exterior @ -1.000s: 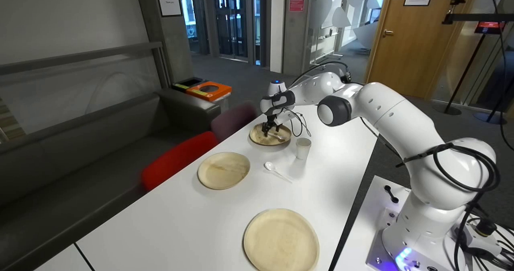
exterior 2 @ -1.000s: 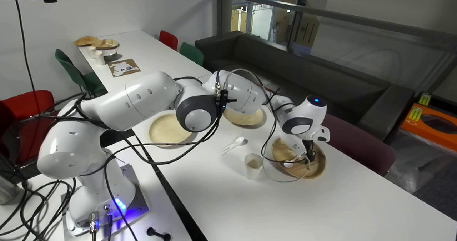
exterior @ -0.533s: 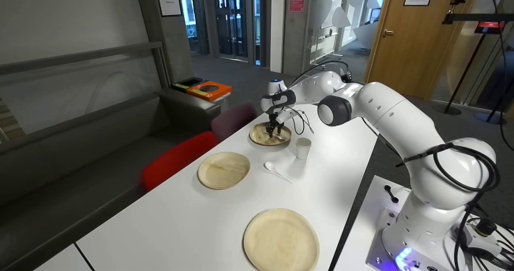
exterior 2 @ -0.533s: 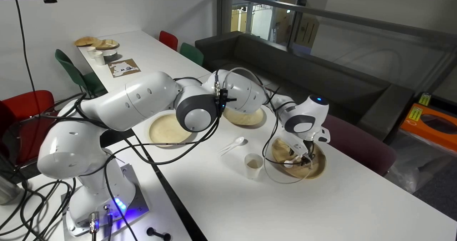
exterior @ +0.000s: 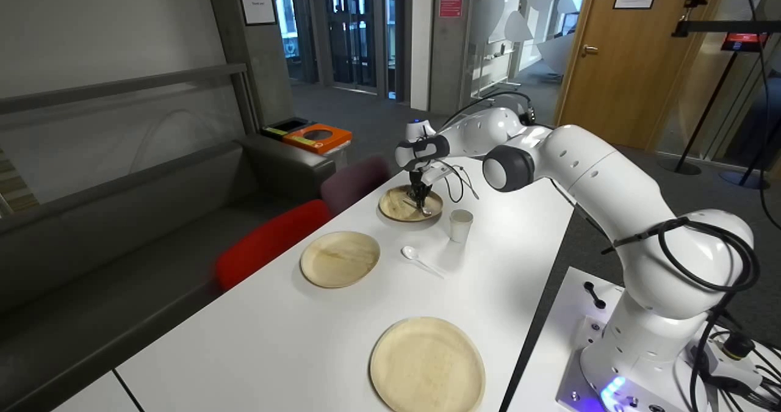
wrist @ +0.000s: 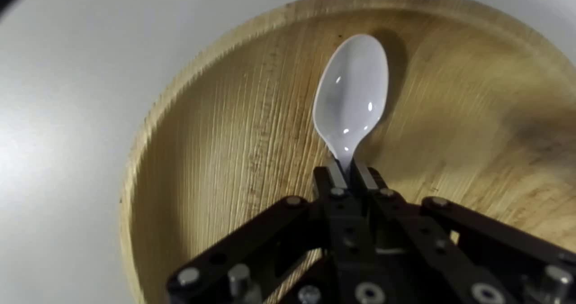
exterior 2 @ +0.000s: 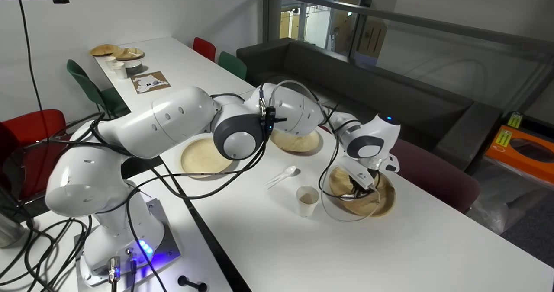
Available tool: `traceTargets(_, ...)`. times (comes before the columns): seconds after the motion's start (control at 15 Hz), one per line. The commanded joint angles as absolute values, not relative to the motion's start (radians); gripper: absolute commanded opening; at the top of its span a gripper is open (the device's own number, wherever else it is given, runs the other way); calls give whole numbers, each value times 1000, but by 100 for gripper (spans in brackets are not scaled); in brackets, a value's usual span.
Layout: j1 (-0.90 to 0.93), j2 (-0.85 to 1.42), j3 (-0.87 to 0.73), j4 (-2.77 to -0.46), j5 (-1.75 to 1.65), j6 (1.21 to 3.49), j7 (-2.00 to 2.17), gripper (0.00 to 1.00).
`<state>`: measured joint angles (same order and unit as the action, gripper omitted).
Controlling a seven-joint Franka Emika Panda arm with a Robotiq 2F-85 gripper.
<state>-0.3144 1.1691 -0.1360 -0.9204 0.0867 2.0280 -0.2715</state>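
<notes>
A white plastic spoon (wrist: 353,92) lies within a brown wooden plate (wrist: 216,151), its bowl pointing away from my gripper (wrist: 347,175) in the wrist view. The jaws are closed on the narrow neck of the handle, just behind the bowl. Most of the handle is hidden beneath the dark fingers (wrist: 335,175). Both exterior views show the gripper (exterior: 421,201) low inside the plate (exterior: 393,207) at the far part of the table. The spoon's bowl (exterior 2: 347,197) just shows by the fingertips there.
A pale paper cup (exterior: 460,226) stands close to that plate. Another white spoon (exterior: 410,253) lies on the table, with two more wooden plates, a middle one (exterior: 340,259) and a nearer one (exterior: 427,366). Loose cables (exterior 2: 329,171) hang beside the wrist. Chairs and a sofa (exterior: 152,229) line the table's side.
The gripper has shifted a little across the plate toward the cup side, and its fingers have come together on the spoon's neck. The plates, cup and other spoon have stayed put.
</notes>
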Motion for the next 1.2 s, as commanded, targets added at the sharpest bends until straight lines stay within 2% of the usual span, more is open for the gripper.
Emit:
traceTargets(0.0, -316, 1171, -143, -885, 69, 1981, -301, 2)
traceTargets(0.2, -317, 1146, -140, -914, 70, 1997, -335, 2)
traceTargets(0.27, -316, 1136, -139, -927, 70, 2006, -349, 6)
traceTargets(0.33, -314, 1123, -139, -942, 69, 2014, -364, 2)
traceTargets(0.8, -294, 1012, -147, -1060, 27, 2036, -553, 2)
traceTargets(1.13, -279, 867, -131, -1258, -32, 2058, -787, 2)
